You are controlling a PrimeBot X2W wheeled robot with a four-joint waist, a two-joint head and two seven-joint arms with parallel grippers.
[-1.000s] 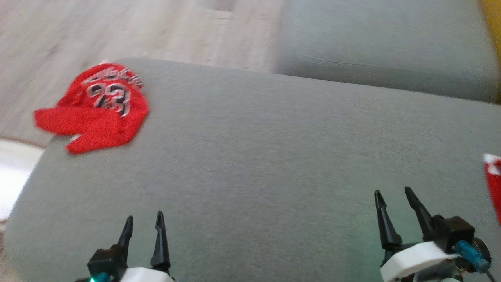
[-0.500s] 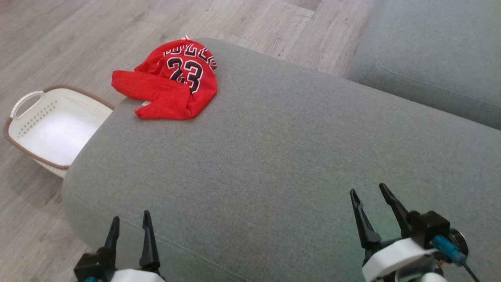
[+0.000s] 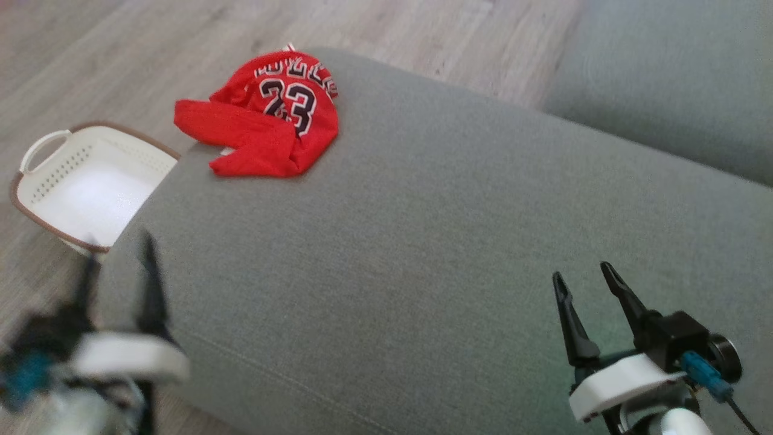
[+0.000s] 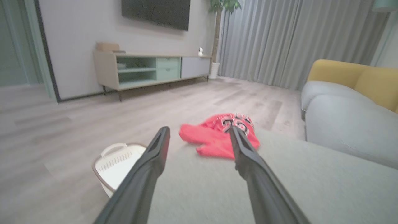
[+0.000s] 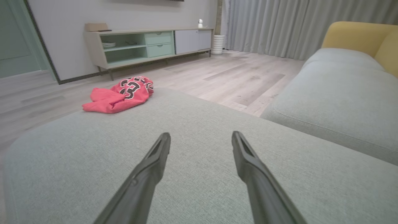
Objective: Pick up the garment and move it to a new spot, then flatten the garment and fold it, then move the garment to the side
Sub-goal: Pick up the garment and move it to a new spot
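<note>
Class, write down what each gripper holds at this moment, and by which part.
Nothing is held. The left gripper and right gripper are both open and empty; the red jersey lies crumpled on the grey cushion, apart from both.

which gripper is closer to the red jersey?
Left. The left gripper hangs at the near-left corner of the cushion, the jersey straight ahead of it; the right gripper is at the near right, diagonally across the cushion from it.
</note>
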